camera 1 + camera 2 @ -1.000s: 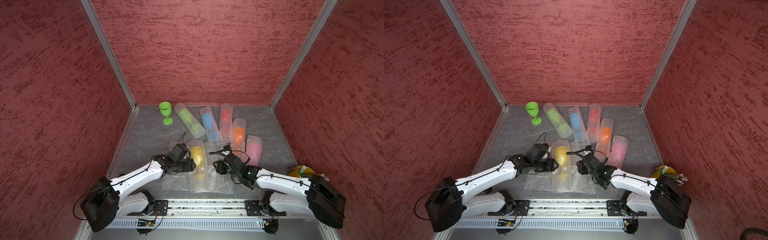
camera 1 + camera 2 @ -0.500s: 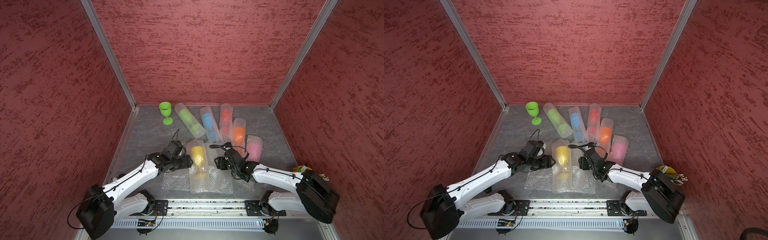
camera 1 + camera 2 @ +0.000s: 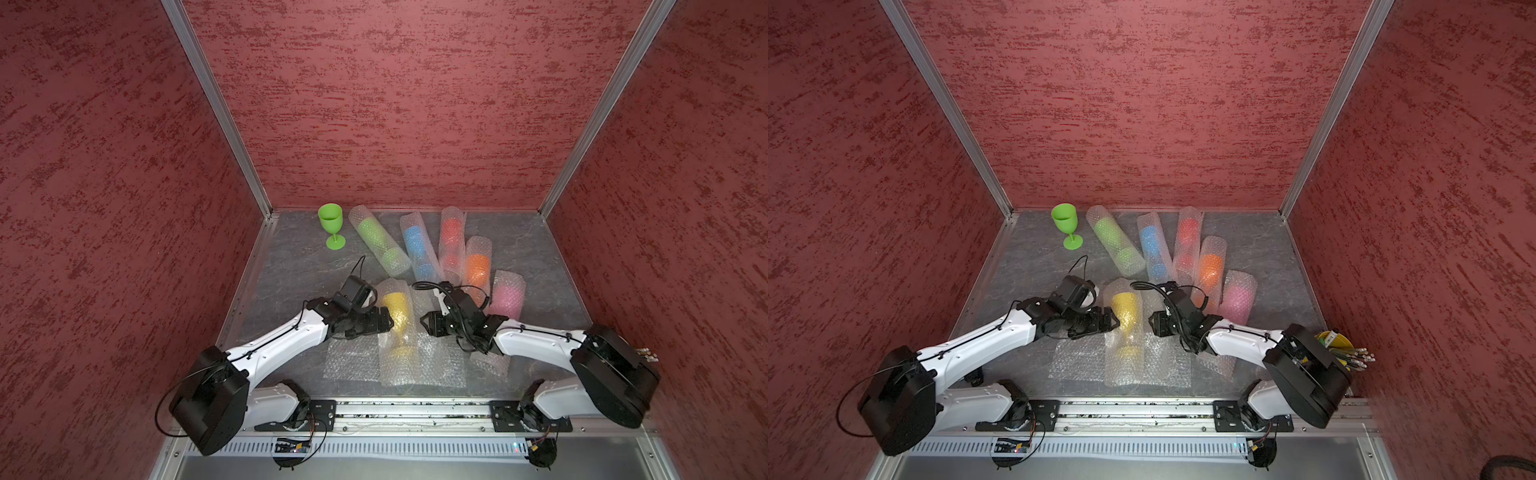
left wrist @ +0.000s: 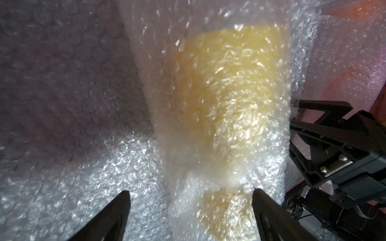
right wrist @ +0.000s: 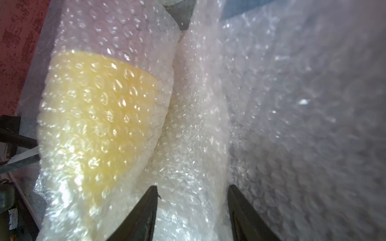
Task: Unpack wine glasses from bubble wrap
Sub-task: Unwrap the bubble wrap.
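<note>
Wide-jawed left gripper [image 4: 191,192] straddles wrapped yellow goblet [image 3: 395,309]; right gripper [image 5: 191,187] narrower, astride bubble wrap [image 5: 194,135] fold, grip unclear. Open floor [image 3: 536,249] far right, far left.

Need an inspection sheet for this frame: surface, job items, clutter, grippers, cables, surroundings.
Surface: grey tabletop; flat bubble wrap sheet at the near edge.
Job's things: green goblet unwrapped, upright, far left corner. Six wrapped rolls lying down: green roll, blue roll, red roll, orange roll, pink roll, yellow roll between the arms.
Clutter: yellow bucket of pencils at the right edge.
Grippers: left gripper open, fingers straddling the yellow roll's stem end. Right gripper fingers apart around a bubble wrap fold beside the yellow roll; grip unclear.
Cables: left cable and right cable loop above the wrists; no snag seen.
Surroundings: red walls, aluminium posts, arm rail in front.
</note>
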Motion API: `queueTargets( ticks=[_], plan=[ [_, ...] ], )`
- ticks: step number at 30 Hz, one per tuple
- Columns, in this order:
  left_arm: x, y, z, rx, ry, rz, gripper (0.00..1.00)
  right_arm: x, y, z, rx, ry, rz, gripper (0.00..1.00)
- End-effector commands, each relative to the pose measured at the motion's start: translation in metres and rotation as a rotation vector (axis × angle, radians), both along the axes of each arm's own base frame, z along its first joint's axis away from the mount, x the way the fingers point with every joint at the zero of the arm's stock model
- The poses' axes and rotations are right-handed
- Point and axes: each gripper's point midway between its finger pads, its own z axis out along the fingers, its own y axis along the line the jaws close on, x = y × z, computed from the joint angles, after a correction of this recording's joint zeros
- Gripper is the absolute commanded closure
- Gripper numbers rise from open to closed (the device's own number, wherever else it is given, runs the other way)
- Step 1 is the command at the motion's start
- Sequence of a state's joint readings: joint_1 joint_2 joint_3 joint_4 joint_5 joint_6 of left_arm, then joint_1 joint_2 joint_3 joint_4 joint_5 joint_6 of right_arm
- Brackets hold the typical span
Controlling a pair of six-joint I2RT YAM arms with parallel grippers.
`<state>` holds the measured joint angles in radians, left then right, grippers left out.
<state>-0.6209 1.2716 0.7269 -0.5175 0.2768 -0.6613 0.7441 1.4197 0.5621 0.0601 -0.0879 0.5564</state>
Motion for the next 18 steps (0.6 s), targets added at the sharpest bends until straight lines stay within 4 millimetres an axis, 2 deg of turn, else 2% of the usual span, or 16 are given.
queueTargets(
  ticks=[1, 4, 8, 12, 16, 18],
  plan=[
    [0.013, -0.015, 0.006, -0.071, -0.018, -0.020, 0.08, 0.011, 0.010, 0.015, 0.030, -0.049, 0.015, 0.61],
    [0.018, -0.020, 0.003, -0.088, -0.007, -0.024, 0.10, 0.012, 0.013, 0.018, 0.041, -0.052, 0.021, 0.79],
    [0.018, -0.016, 0.008, -0.093, -0.018, -0.008, 0.12, 0.009, 0.022, 0.039, 0.110, -0.060, 0.044, 0.99],
    [0.023, 0.013, 0.026, -0.018, -0.080, 0.081, 0.12, 0.005, 0.024, 0.062, 0.176, -0.057, 0.036, 1.00],
    [0.029, 0.048, 0.057, 0.040, -0.143, 0.168, 0.10, -0.002, 0.027, 0.080, 0.261, -0.024, 0.022, 1.00],
    [0.031, 0.056, 0.073, 0.063, -0.181, 0.164, 0.10, -0.006, 0.031, 0.085, 0.300, 0.003, 0.024, 1.00]
  ],
)
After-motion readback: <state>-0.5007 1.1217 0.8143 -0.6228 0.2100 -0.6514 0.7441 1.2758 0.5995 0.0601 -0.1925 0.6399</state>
